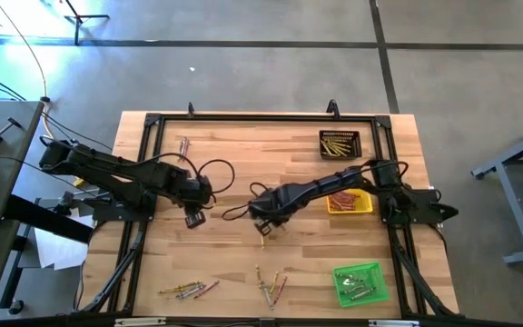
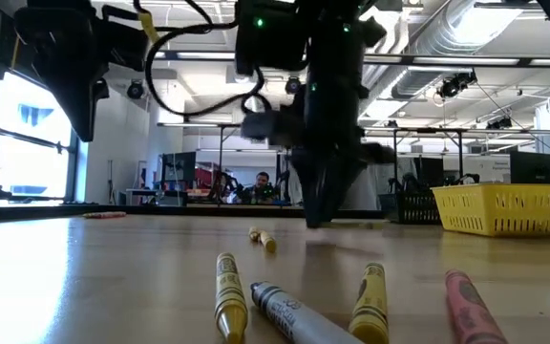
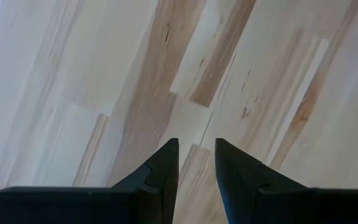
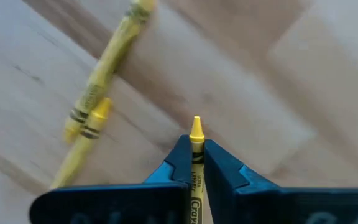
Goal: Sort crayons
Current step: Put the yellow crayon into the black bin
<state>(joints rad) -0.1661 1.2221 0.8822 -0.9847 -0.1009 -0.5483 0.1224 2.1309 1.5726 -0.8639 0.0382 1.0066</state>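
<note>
1. High view: the right gripper (image 1: 263, 225) sits at mid-table with a sliver of yellow at its tip. The left gripper (image 1: 195, 218) hangs just beside it over bare wood. Loose crayons (image 1: 270, 287) lie in thin clusters near the front edge; more fill the black tray (image 1: 340, 143), the yellow tray (image 1: 350, 203) and the green tray (image 1: 360, 282).
2. Low view: up front lie two yellow sticks, a grey one (image 2: 289, 311) between them and a pink one (image 2: 473, 306), all paper-wrapped. A short yellow stub (image 2: 263, 239) lies farther back, near the dark arm coming down.
3. Left wrist view: the fingers (image 3: 161, 176) stand apart, nothing between them, only wood planks below.
4. Right wrist view: the fingers (image 4: 227, 172) are pressed onto a yellow crayon (image 4: 196, 155), its pointed tip poking out past them, black print on its wrapper. Two more yellow crayons (image 4: 107, 62) lie on the table beyond.
</note>
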